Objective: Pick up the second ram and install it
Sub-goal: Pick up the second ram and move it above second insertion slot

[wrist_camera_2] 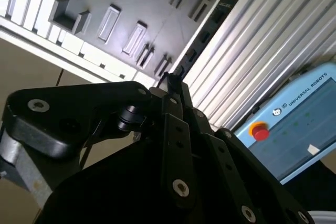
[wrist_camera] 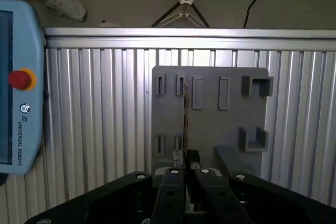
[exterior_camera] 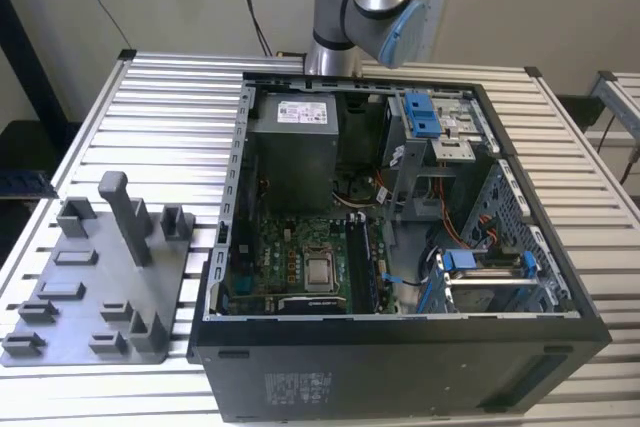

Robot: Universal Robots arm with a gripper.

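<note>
**Second ram gripped above the fixture tray**

The gripper (wrist_camera: 186, 157) is clamped on the second ram (wrist_camera: 185, 116), with its jaws drawn in against the board's two flat faces. In the first wrist view the stick is edge-on, a thin line running out from the gripper over the grey fixture tray (wrist_camera: 210, 121). In the second wrist view its dark flat side stretches away across the slatted tabletop (exterior_camera: 560, 147). I cannot tell where along the stick the grip sits. A teach pendant (wrist_camera: 18, 93) lies near the tray.

The open computer case (exterior_camera: 400, 332) stands just to the exterior view's right of the tray. Its memory slots (exterior_camera: 368, 265) lie beside the processor socket (exterior_camera: 320, 269).

In my judgement, what matters most here is holding the stick's pose. A thin board held on its faces can pivot, so the travel should be smooth and unhurried. The path should pass well above the case wall and the loose cables inside. The long edge should arrive level and parallel to the slot, with the notch matched. The push should then go straight down and evenly, never at a slant.
</note>
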